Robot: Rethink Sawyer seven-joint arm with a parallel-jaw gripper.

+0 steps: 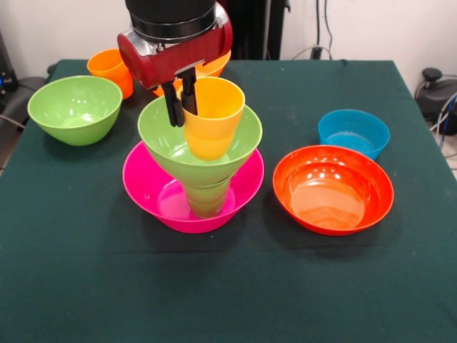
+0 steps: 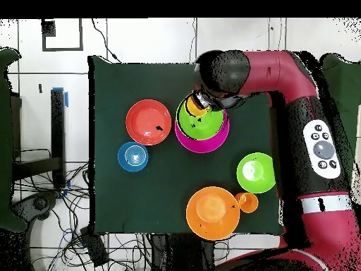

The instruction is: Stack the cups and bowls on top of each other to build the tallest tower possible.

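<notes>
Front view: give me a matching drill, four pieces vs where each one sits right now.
Things:
1. yellow cup
2. pink bowl
3. blue bowl
4. orange cup

Places:
A. base of the tower, on the cloth
B. alone behind the red-orange bowl
C. top of the tower, rim between the fingers of the gripper
D. behind the loose light green bowl, near the table's far edge

Pairs: 1-C, 2-A, 3-B, 4-D
</notes>
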